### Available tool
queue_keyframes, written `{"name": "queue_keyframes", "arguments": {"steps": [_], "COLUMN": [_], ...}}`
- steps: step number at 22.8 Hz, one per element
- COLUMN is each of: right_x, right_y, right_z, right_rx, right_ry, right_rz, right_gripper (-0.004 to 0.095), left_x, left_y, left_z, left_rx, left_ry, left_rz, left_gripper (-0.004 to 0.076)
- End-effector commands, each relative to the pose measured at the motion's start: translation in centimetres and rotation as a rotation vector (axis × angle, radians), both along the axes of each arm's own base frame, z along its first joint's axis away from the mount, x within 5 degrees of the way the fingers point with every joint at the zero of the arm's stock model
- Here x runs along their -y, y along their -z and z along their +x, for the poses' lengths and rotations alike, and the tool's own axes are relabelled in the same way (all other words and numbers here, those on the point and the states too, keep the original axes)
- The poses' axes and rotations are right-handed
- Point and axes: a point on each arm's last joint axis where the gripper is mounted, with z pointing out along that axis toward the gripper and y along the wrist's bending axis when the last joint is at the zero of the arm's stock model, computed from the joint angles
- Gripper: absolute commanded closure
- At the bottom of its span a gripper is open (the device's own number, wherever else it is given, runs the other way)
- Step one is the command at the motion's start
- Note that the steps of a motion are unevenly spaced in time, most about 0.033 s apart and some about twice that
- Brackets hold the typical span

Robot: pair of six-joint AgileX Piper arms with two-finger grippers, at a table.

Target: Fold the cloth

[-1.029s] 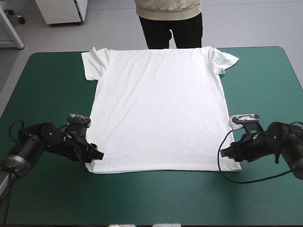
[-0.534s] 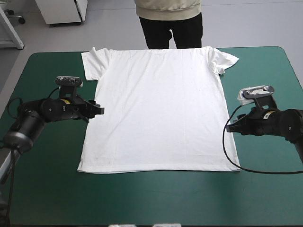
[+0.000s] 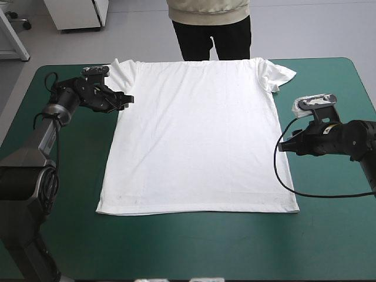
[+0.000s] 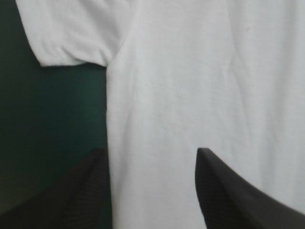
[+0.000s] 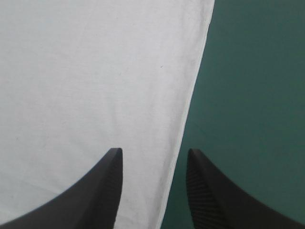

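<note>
The white T-shirt (image 3: 197,132) lies spread flat on the teal-green cover, collar toward the far edge, hem toward the near edge. My left gripper (image 3: 126,100) is at the shirt's left side just below the left sleeve (image 4: 71,33). It is open, its fingers straddling the side seam (image 4: 108,119) in the left wrist view. My right gripper (image 3: 282,147) is at the shirt's right side edge, about halfway down. It is open too, with the side hem (image 5: 183,124) running between its fingers. The shirt (image 5: 86,81) fills the space ahead of it.
Bare teal-green cover (image 3: 188,247) runs along the near edge below the hem and on both sides (image 3: 335,94) of the shirt. A person stands beyond the far edge, not over the table.
Both grippers left the hem corners and moved toward the far edge. The left went up to the sleeve; the right stopped mid-side. The left hem corner now lies flat.
</note>
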Motion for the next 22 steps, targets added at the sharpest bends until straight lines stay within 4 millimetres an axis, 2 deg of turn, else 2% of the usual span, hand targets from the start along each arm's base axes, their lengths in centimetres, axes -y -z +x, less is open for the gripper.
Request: {"name": "queue_keyframes", "arguments": {"steps": [1,9,11,14,18,19,22], "right_x": [0.1,0.1,0.1,0.1,0.1,0.1,0.1], "right_y": [-1.7,-1.7,-1.8,-1.9,-1.9,-1.9,-1.9], "right_z": [-0.1,0.0,0.0,0.1,0.2,0.2,0.2], "right_rx": [0.084,0.089,0.101,0.113,0.119,0.119,0.127], "right_ry": [-0.007,-0.013,-0.011,-0.008,-0.006,-0.006,-0.004], "right_rz": [-0.002,-0.008,-0.008,-0.007,-0.003,-0.003,0.001], "right_gripper": [0.0494,0.0494,0.0494,0.0494,0.0494,0.0494,0.0494], "left_x": [-0.3,0.0,1.0,1.9,1.8,1.8,1.7], "left_y": [-2.7,3.7,5.0,5.7,5.8,5.8,5.9], "left_z": [1.5,3.6,3.8,3.8,3.8,3.8,3.7], "left_rx": [0.109,-0.036,-0.059,-0.063,-0.061,-0.062,-0.075], "left_ry": [-0.006,0.003,0.039,0.097,0.113,0.118,0.122], "left_rz": [0.037,0.038,0.049,0.094,0.124,0.135,0.141], "left_gripper": [0.0311,0.0311,0.0316,0.0409,0.0705,0.0730,0.0733]}}
